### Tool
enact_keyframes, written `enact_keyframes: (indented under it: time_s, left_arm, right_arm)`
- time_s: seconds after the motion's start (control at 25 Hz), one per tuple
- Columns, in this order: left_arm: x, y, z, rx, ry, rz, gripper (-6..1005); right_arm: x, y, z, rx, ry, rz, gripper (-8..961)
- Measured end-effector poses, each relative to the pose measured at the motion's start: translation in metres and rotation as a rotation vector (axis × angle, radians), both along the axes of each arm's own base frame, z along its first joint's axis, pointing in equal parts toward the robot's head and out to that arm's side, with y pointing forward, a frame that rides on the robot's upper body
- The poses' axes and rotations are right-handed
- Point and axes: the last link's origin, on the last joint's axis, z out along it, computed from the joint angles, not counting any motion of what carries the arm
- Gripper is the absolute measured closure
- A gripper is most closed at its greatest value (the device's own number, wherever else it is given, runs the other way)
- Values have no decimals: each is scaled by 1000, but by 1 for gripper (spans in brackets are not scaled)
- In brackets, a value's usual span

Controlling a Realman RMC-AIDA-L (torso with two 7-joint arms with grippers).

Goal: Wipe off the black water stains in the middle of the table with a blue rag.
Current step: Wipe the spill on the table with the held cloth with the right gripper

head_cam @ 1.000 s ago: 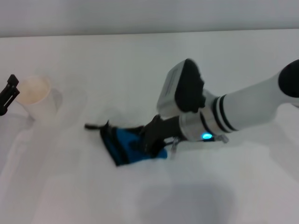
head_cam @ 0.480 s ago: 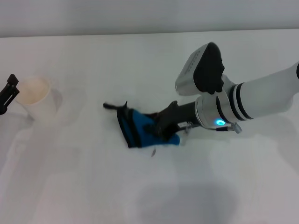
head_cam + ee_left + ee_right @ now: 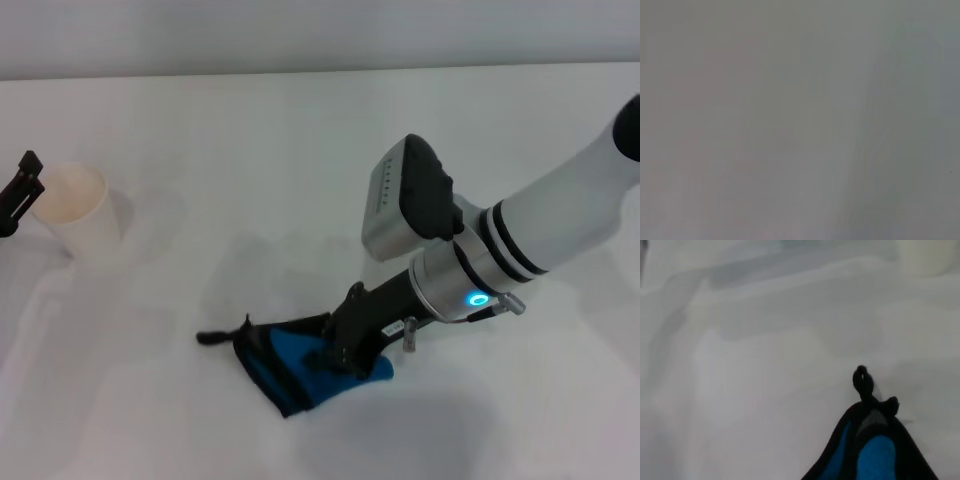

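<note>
Rag [image 3: 300, 365] position: near the counter [image 3: 300, 150] front edge, clamped in your right pincer [image 3: 352, 348]. Soft, light cloth — it bunches, so grip the body, not the loop. Left pincer [image 3: 18, 190] state — cannot tell. No stain visible.

Table [image 3: 300, 130] lies open — only a paper cup [image 3: 80, 210] at far left.

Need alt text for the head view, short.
The right gripper presses the blue rag onto the white table near the front middle, the arm reaching in from the right. A white paper cup stands far left, with the left gripper just beside it at the edge. No stain is visible.
</note>
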Motion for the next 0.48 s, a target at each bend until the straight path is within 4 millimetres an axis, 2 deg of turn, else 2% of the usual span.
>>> enact_keyframes:
  time_s: [0.16,0.48]
  left_arm:
    - [1,1,0,-1,1,-1,107]
    - [0,1,0,-1,1,0,108]
  right_arm:
    - [-4,9,1,59,14,-1,844]
    - [-2,51,13,333,-6,-53,843]
